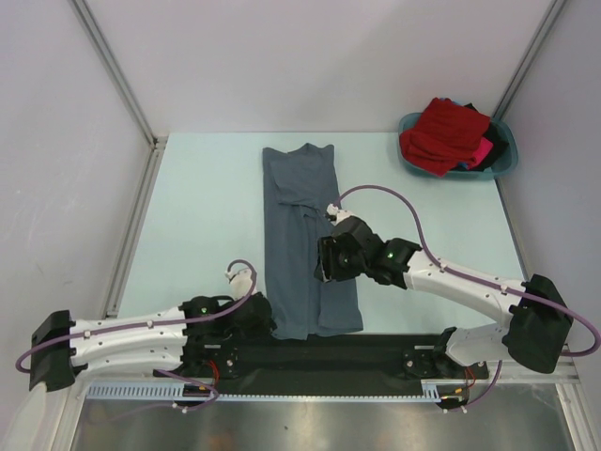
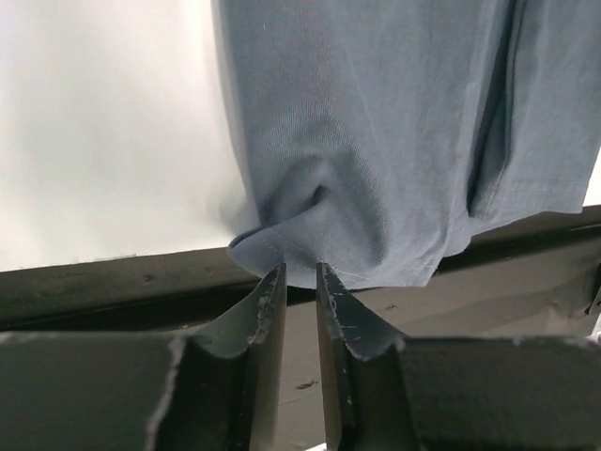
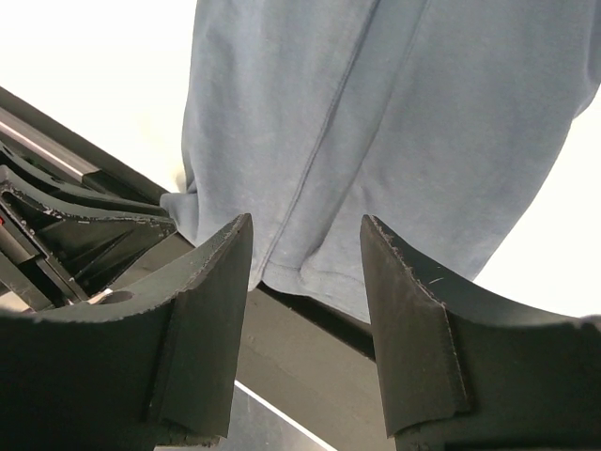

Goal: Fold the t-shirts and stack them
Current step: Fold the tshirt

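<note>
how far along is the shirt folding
Done: the grey t-shirt is folded lengthwise into a strip. In hand: the left gripper is nearly closed at its near hem; the right gripper hangs open over it. Left: folding it across, then the red and other shirts in the teal basin. No stack yet.

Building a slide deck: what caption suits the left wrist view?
Left claw, jaws nearly together, at the bunched hem of the grey t-shirt.

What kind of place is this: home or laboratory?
Probably a laboratory robot cell, not a home: left arm and right arm bolted at the near edge of a pale table, wall panels in metal frame posts, a grey t-shirt laid out.
</note>
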`<state>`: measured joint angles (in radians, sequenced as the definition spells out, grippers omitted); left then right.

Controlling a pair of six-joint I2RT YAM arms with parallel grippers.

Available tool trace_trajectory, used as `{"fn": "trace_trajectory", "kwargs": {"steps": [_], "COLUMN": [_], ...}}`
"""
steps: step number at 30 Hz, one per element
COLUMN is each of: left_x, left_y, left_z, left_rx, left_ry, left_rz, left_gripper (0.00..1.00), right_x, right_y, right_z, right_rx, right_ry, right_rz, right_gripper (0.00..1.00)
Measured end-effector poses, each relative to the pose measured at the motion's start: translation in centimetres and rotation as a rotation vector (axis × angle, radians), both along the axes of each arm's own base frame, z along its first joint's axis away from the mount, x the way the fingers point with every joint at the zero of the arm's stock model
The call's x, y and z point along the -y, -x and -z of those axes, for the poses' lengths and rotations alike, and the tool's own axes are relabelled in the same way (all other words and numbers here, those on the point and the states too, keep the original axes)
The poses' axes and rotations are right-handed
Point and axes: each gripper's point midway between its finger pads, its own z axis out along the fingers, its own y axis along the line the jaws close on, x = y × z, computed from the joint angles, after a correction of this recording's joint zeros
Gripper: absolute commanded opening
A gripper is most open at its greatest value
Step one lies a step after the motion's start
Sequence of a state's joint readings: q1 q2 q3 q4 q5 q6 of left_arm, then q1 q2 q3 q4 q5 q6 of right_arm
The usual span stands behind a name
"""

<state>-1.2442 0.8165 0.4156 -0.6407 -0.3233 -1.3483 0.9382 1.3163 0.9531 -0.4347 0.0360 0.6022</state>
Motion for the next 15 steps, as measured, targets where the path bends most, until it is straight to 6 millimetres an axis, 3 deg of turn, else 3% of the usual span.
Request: {"fn": "trace_trajectory", "kwargs": {"steps": [1, 5, 7, 13, 15], "left_x": [0.1, 0.1, 0.1, -1.0, -1.2], "left_y": [0.1, 0.2, 0.3, 0.2, 0.1], "left_z": [0.1, 0.4, 0.5, 1.2, 1.3], "left_rx": [-0.003, -0.010, -0.012, -0.012, -0.010], "left_ry": [0.003, -0.001, -0.007, -0.063, -0.076], "left_rz": [0.003, 0.015, 0.013, 0.000, -0.004], "left_gripper": [0.24, 0.51, 0.59, 0.61, 0.57], "right_x": [0.0, 0.2, 0.2, 0.2, 0.1], "right_y": [0.0, 0.1, 0.2, 0.2, 0.3], "right_z": [0.1, 0.4, 0.4, 0.4, 0.4], "right_rx": [-0.001, -0.009, -0.011, -0.013, -0.015], "right_ry": [0.002, 0.007, 0.006, 0.003, -0.001], "right_rz": [0.000, 0.000, -0.003, -0.005, -0.007], "right_gripper": [0.54, 0.54, 0.54, 0.54, 0.54]}}
